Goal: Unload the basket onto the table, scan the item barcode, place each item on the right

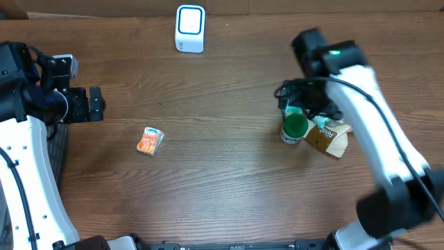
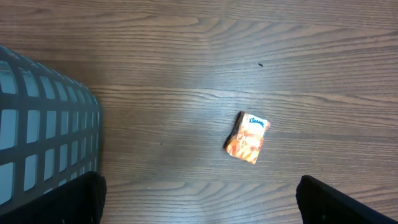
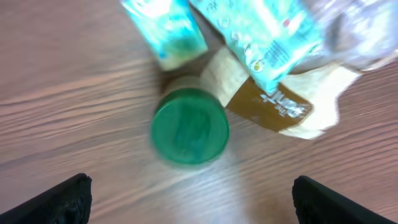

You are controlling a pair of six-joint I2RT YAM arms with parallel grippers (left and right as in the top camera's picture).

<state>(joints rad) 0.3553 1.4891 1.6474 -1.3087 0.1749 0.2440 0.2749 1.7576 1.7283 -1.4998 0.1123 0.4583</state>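
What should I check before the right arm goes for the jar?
1. Right gripper open, empty: ok.
2. Jar centred below it: ok.
3. Jar free of neighbours: not ok; bag and teal packs crowd it.
4. Barcode in view: cannot tell.
5. Scanner unblocked: ok.
6. Left gripper open, away from the jar: ok.

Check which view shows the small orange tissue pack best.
Left wrist: the small orange tissue pack is large, sharp, unobstructed, label readable. Overhead shows it small, alone on the brown wooden table. Right wrist misses it.
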